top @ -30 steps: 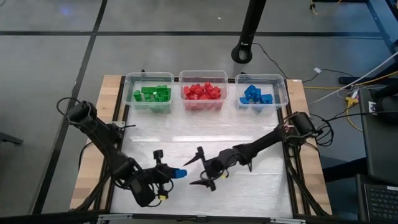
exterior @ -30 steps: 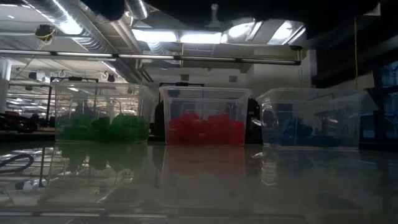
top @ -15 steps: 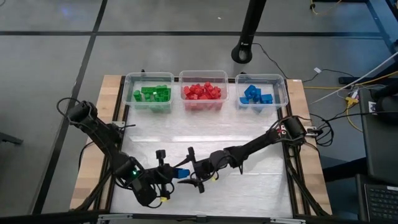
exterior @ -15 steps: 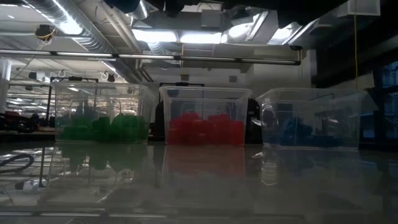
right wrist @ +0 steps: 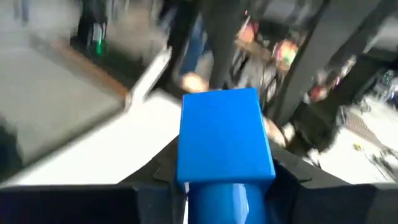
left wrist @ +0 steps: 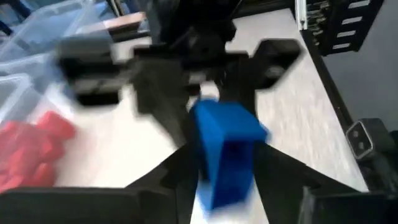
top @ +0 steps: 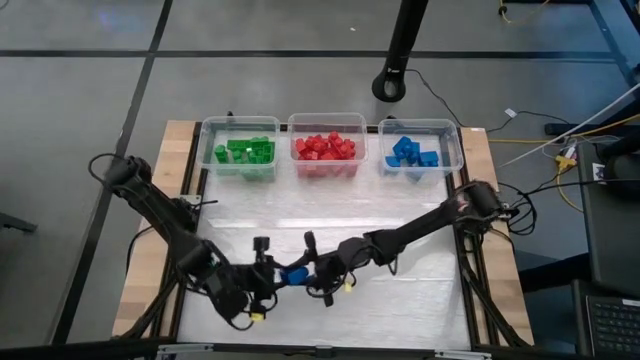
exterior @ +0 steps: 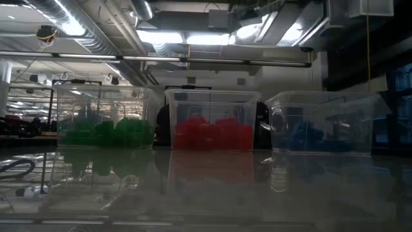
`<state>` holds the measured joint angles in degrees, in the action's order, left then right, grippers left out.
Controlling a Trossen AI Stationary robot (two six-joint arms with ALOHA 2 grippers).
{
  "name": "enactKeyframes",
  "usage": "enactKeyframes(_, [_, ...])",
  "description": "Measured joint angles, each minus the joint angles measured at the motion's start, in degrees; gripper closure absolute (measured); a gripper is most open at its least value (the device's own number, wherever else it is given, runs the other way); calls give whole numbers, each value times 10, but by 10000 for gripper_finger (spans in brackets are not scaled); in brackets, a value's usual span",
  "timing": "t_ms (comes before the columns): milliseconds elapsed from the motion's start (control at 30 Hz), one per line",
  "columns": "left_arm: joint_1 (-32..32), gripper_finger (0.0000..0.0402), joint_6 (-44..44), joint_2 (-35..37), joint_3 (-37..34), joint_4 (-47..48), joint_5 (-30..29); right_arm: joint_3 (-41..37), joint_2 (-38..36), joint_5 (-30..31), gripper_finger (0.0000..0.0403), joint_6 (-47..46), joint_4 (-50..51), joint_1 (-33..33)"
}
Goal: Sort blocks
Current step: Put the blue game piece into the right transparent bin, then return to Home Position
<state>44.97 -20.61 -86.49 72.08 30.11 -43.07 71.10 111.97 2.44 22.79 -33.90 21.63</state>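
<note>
Right end effector clamps one blue block, left end effector opening to release it.

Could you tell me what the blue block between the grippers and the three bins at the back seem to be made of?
The small blue block looks like moulded plastic: flat uniform faces, crisp edges, a soft sheen. The three clear rectangular bins look like thin transparent plastic: their contents and the room show through the glossy walls. Glass cannot be ruled out, but seems unlikely.

3 clear bins along table's far edge — black pole base beyond
</note>
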Motion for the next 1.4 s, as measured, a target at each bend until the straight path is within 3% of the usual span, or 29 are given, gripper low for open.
enactKeyframes(100, [17,258,-15,28,-3,28,-10,-3,-57,53,263,35,138,-3])
enactKeyframes(333, [32,256,-123,35,-5,167,-81,-2,-228,323,263,81,425,-35])
enactKeyframes(567, [32,256,-153,34,-8,190,-89,-2,-348,442,263,70,625,-130])
enactKeyframes(767, [26,256,-169,34,-42,185,-97,-3,-378,443,263,35,753,-260])
enactKeyframes(867, [18,256,-185,33,-59,186,-97,-14,-376,418,256,20,771,-323])
enactKeyframes(1167, [-17,256,-190,33,-105,167,-76,-83,-377,394,152,-3,770,-465])
enactKeyframes(1400, [-72,257,-117,33,-122,125,-25,-70,-377,319,87,44,796,-490])
